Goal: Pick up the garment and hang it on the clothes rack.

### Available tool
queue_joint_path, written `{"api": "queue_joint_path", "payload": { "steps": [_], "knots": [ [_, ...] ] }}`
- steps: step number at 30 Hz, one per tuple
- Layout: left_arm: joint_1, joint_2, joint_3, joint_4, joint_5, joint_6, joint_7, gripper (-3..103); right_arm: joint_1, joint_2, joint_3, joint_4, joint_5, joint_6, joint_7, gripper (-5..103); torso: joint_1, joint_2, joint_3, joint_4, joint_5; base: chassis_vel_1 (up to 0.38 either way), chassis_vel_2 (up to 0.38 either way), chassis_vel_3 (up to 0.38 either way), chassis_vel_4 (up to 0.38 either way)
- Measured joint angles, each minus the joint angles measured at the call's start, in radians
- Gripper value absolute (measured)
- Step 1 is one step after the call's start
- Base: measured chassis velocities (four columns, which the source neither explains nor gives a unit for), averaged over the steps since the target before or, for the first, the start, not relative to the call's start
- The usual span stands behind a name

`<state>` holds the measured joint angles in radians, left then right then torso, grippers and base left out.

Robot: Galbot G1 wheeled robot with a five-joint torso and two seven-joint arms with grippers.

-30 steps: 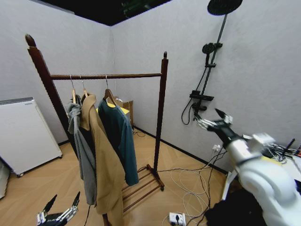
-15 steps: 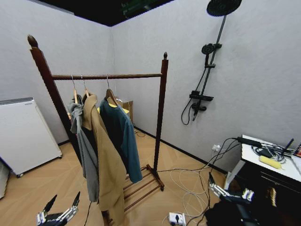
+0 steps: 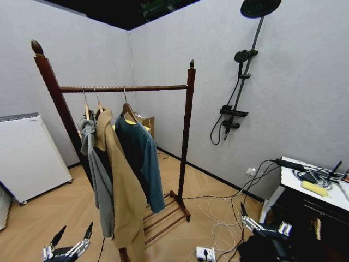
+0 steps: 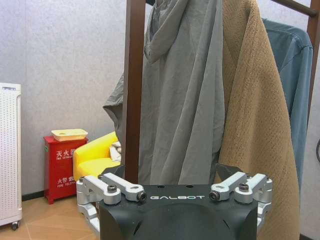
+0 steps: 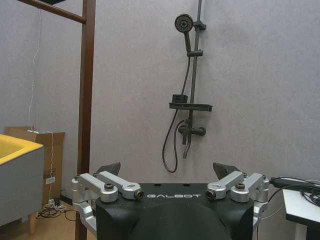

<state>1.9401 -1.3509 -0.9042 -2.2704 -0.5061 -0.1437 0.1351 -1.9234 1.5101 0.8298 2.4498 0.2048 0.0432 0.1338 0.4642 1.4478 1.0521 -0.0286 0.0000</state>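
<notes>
The clothes rack [image 3: 186, 125] was of dark reddish-brown wood. On it hung the garment [image 3: 143, 161], a dark teal-blue top, beside a tan coat [image 3: 122, 202] with a fine knitted pattern and a plain grey hooded jacket [image 3: 98, 180]. The walls were pale grey and lightly textured, the floor was light wood in a herringbone pattern. The shower pole [image 3: 246, 65] was black. A white cabinet [image 3: 27, 155] stood at the side. In the left wrist view a red box [image 4: 62, 167] carried white characters, next to a yellow seat [image 4: 97, 155]. Both grippers, the left gripper [image 3: 68, 248] and the right gripper [image 3: 262, 225], were silver on black bodies with white lettering.
</notes>
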Motion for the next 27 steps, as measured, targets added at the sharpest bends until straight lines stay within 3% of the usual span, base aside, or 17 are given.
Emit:
{"api": "queue_joint_path", "payload": {
  "steps": [27],
  "knots": [
    [0.000, 0.000, 0.000, 0.000, 0.000, 0.000, 0.000, 100, 0.001, -0.001, -0.002, -0.002, 0.005, -0.005, 0.001, 100, 0.001, 0.000, 0.000, 0.0000, 0.0001, 0.026, -0.044, -0.042, 0.025]
  ]
}}
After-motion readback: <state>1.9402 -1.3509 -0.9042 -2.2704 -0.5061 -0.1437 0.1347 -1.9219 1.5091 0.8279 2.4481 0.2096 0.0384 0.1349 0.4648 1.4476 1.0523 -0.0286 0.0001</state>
